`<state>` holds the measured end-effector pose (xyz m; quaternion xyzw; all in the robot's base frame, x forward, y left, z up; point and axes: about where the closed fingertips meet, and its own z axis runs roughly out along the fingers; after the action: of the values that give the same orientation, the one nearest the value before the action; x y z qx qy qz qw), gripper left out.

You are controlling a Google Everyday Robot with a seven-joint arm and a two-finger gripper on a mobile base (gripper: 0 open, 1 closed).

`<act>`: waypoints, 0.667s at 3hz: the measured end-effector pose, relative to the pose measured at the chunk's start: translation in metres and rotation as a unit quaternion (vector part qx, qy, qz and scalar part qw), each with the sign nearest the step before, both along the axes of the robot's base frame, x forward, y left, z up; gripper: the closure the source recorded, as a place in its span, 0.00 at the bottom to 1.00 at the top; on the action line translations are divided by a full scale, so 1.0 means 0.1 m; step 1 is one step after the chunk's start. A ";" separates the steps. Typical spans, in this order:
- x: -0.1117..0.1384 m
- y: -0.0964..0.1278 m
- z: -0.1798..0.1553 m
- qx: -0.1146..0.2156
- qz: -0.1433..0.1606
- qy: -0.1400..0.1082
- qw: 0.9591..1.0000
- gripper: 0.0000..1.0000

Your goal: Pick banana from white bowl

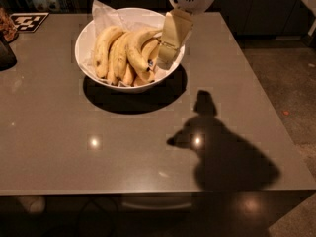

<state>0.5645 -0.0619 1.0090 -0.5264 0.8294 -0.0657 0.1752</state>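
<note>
1. The surface (98,177) is a glossy grey-brown tabletop with two small glints of light on it.
2. A large dark shadow (222,154) lies on its right half, and a rounder shadow (133,97) in front of the white bowl (84,58).
3. A black-and-white patterned marker (28,21) lies flat at the far left corner.
4. A dark rounded object (6,53) sits at the left edge, cut off by the frame.
5. Other bananas (103,51) fill the left of the bowl on crinkled white paper (106,11).
6. Speckled floor (286,83) runs along the right; dark cabinets (252,9) stand behind.
7. The pincer (167,58) hangs over the bowl's right side.
</note>
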 end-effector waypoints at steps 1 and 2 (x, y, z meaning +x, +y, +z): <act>0.11 0.20 0.03 0.014 -0.032 -0.005 0.999 0.00; 0.21 0.45 0.03 0.036 -0.057 0.013 0.998 0.04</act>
<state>0.5853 -0.0170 1.0120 -0.4725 0.8620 -0.0387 0.1794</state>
